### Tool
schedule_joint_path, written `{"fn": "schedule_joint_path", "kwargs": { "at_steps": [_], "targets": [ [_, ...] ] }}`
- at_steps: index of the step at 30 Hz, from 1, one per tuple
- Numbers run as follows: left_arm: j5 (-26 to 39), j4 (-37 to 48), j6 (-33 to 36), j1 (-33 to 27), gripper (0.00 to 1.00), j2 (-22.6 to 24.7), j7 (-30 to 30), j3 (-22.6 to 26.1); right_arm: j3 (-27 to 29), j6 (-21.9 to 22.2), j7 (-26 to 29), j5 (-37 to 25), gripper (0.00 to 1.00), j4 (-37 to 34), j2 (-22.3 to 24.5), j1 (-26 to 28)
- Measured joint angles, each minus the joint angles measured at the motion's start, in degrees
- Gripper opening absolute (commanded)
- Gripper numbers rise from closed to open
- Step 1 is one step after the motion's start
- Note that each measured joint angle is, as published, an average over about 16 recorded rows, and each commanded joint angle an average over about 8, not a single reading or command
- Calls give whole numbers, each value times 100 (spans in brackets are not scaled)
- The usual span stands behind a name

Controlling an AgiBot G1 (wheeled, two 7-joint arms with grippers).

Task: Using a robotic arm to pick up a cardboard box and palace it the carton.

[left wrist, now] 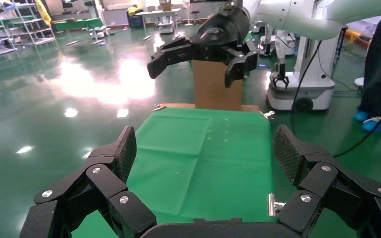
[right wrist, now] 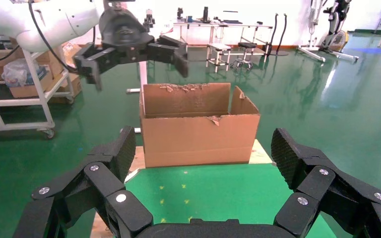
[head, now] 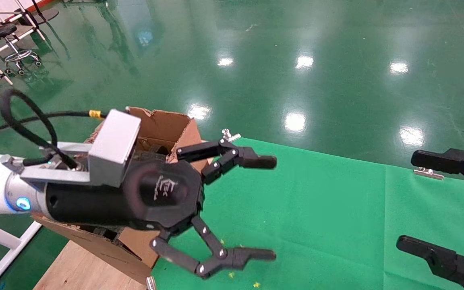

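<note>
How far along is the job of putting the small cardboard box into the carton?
Done: cannot confirm. No small box shows on the green cloth or in any view, and the inside of the carton is mostly hidden.
In hand: nothing. The left gripper hangs open beside the carton, and the right gripper is open at the cloth's right edge.
Left: check inside the carton for the box.
</note>
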Motion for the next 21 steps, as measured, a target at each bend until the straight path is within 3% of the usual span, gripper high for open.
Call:
{"fn": "schedule_joint_path", "kwargs": {
  "at_steps": [21],
  "targets": [
    [-14,-21,-8,19,100,-5,21,-9,0,1,0,0,100,-1,0,-1]
  ]
}}
